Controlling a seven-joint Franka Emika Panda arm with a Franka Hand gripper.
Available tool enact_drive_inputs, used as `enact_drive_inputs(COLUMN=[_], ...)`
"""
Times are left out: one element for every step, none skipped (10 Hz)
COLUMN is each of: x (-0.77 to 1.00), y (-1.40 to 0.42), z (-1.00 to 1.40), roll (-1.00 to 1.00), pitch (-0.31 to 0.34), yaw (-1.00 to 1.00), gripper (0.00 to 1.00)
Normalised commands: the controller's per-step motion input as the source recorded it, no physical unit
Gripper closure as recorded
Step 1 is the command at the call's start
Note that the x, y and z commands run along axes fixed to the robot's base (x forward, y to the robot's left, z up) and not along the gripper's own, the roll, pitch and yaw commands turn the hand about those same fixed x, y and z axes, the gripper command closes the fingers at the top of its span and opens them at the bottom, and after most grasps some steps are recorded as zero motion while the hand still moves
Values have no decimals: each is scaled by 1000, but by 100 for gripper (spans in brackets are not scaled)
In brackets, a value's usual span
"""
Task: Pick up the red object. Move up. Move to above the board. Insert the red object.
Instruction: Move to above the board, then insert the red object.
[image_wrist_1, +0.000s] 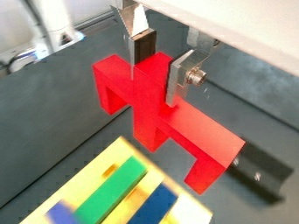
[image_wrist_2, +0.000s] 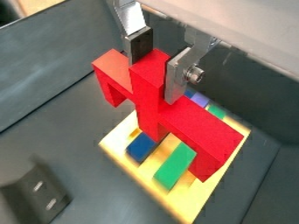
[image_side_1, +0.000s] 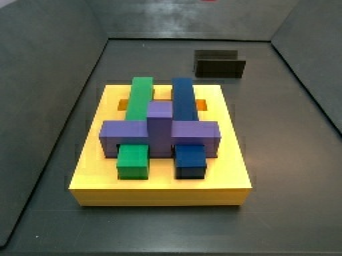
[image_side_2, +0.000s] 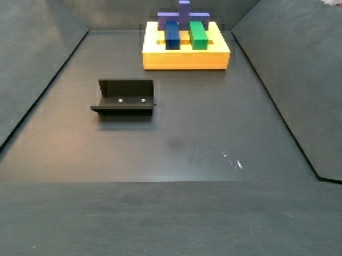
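In both wrist views my gripper (image_wrist_1: 162, 66) (image_wrist_2: 162, 63) is shut on the central post of the red object (image_wrist_1: 152, 109) (image_wrist_2: 158, 101) and holds it in the air. The bar and its two short legs hang below the fingers. The yellow board (image_wrist_1: 79, 185) (image_wrist_2: 193, 199) lies beneath, partly covered by the red object. Its green, blue and purple blocks sit in slots. Both side views show the board (image_side_1: 160, 182) (image_side_2: 185, 60) with the purple block (image_side_1: 160, 130) across the green (image_side_1: 138, 98) and blue (image_side_1: 183, 98) ones. The gripper shows in neither side view, and only a tip of the red object shows at the top edge of one.
The dark fixture (image_side_1: 219, 65) (image_side_2: 124, 98) stands on the grey floor apart from the board. It also shows in the wrist views (image_wrist_1: 260, 171) (image_wrist_2: 35, 197). Dark walls enclose the floor (image_side_2: 187, 150) on all sides.
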Motion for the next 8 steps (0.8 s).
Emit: enact_drive_inputs(x=[191,134,86,-40,0,-111,-151,-240], y=[-745,-372,-201,0,123,240,326,269], z=[100,60,43,-111,-589,-863,-723,-617], roll=[14,21,14,0,84,257,327,387], pitch=[173,163,118,0,-17,-11,-14,-13], yaw=[10,9,6,0,0,-14,-3,0], gripper=[100,100,100,100,100,100,100,100])
